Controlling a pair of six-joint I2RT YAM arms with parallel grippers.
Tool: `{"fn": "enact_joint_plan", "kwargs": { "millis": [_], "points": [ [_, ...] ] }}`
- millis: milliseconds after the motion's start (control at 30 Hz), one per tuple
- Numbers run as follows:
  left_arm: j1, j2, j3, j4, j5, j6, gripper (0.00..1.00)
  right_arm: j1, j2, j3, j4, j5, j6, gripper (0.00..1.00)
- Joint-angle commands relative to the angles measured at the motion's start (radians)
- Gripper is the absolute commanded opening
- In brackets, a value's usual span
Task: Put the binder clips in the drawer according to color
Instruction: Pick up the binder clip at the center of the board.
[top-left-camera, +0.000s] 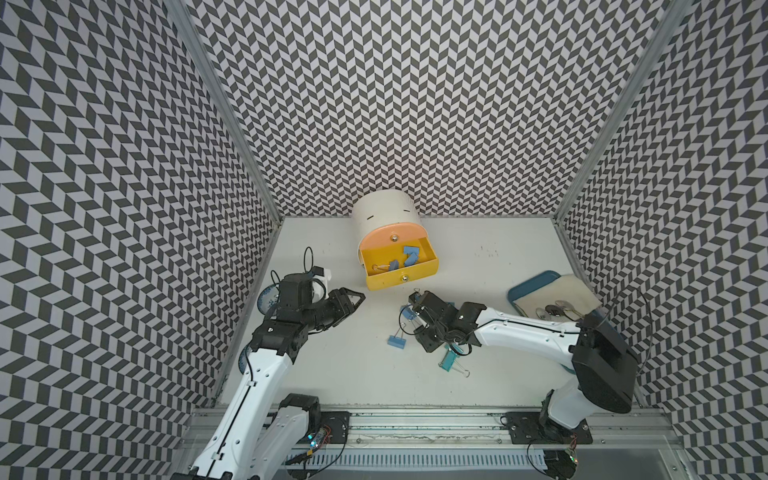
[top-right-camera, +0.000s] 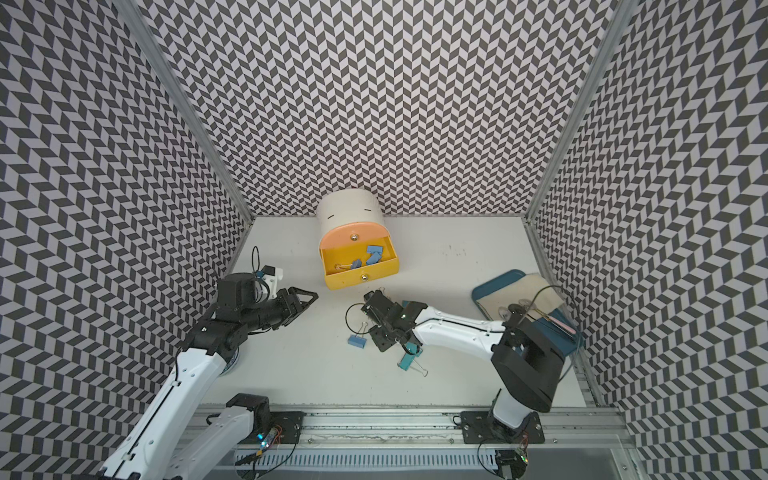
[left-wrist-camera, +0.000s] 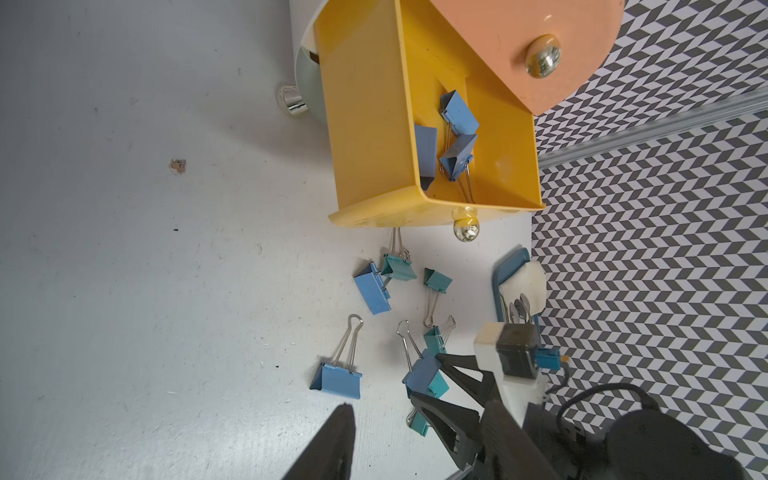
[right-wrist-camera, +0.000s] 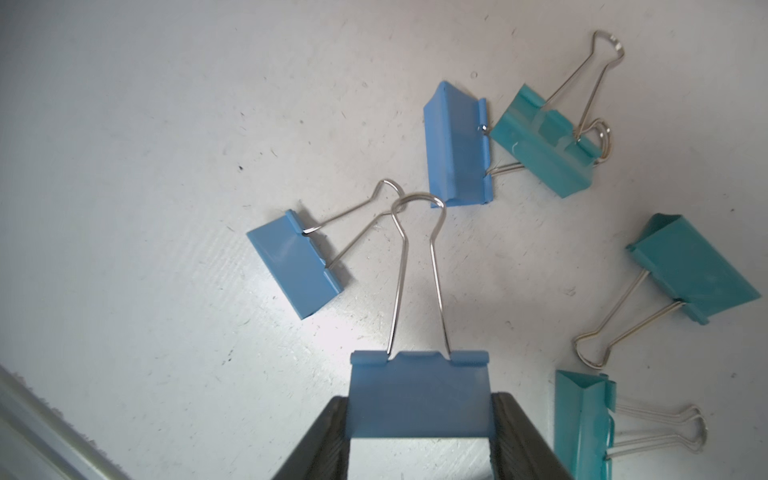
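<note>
A blue tray (top-left-camera: 527, 287) sat at the table's (top-left-camera: 478, 257) 3 o'clock edge, carrying a cream cloth (top-left-camera: 565, 293) and metal spoons (top-left-camera: 552, 311). A blue-patterned dish (top-left-camera: 264, 302) lay at 9 o'clock. Chevron-patterned walls (top-left-camera: 415, 104) enclosed the table.

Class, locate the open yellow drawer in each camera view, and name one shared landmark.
Top view: yellow drawer at centre, pulled open.
Top view: centre again.
Left wrist: close up, blue clips inside.
Right wrist: not in view.
Landmark: peach drawer front stacked over it.

Black-and-white chevron walls (top-left-camera: 124, 166) — yellow drawer (top-left-camera: 419, 277), blue clips (right-wrist-camera: 294, 266), teal clips (right-wrist-camera: 698, 270).
</note>
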Motion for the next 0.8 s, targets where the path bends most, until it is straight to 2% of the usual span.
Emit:
{"fn": "enact_joint_plan", "kwargs": {
  "millis": [0,333,767],
  "points": [
    [0.005,0.009,0.044,0.041,-0.002,-0.008,0.54,0.007,-0.053,0.004,-0.026,0.001,0.011,0.46],
    [0.005,0.047,0.130,0.037,-0.001,-0.002,0.54,0.006,-0.135,0.083,-0.085,0.050,0.004,0.46],
    [0.005,0.109,0.225,0.048,0.049,0.015,0.54,-0.042,-0.130,0.263,-0.118,0.074,-0.022,0.46]
  ]
}}
